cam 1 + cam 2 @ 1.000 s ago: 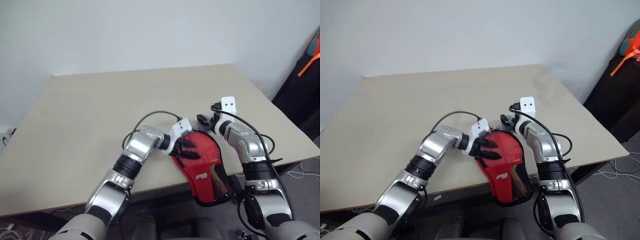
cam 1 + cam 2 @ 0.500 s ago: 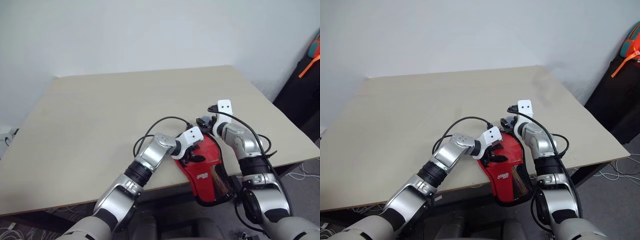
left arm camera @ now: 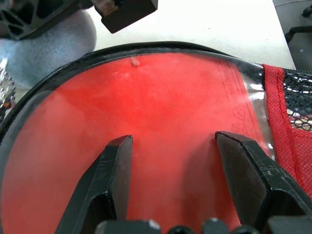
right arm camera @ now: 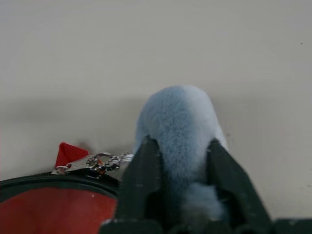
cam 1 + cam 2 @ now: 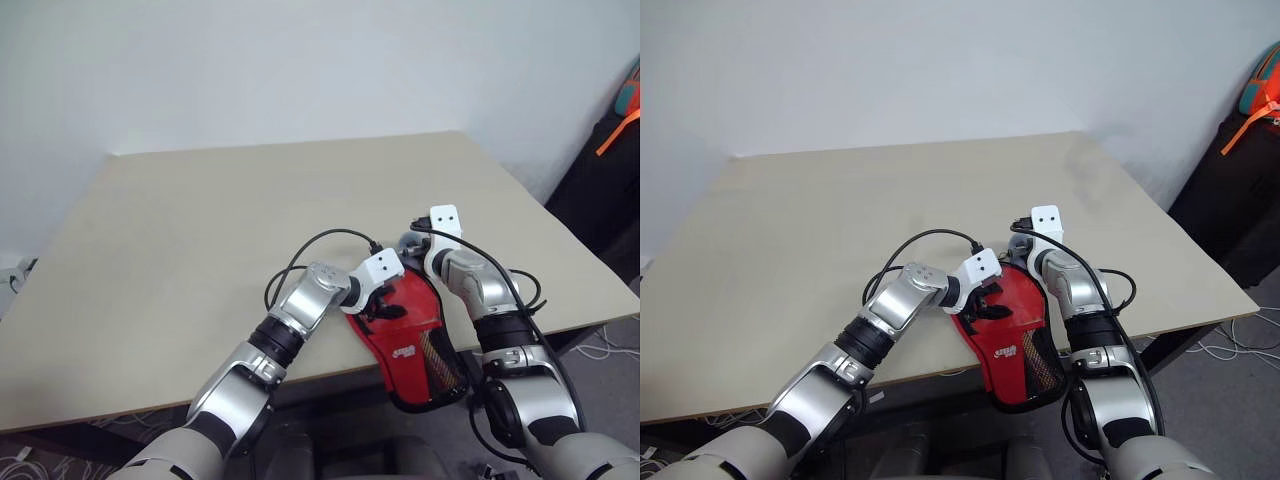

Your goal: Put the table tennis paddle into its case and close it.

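The red case (image 5: pixel 408 325) with black trim lies at the table's front edge, its mesh end hanging over the edge. My left gripper (image 3: pixel 173 139) is open, both fingers resting spread on the case's round red face (image 3: pixel 165 87). Just beyond the case's round end, my right gripper (image 4: pixel 180 146) is shut on the pale blue-grey fuzzy ball (image 4: pixel 178 112). A small chain (image 4: pixel 100 161) links this ball to the zip beside a red tab (image 4: pixel 68 152). The table tennis paddle is hidden.
The beige table (image 5: pixel 200 220) stretches bare to the back and left, up to a pale wall. A dark bag with an orange strap (image 5: pixel 612 140) stands off the table's right side. Cables (image 5: pixel 610 345) lie on the floor there.
My right gripper has sunk a little and shut on the fuzzy ball. My left wrist has turned somewhat while its fingers stay on the case.
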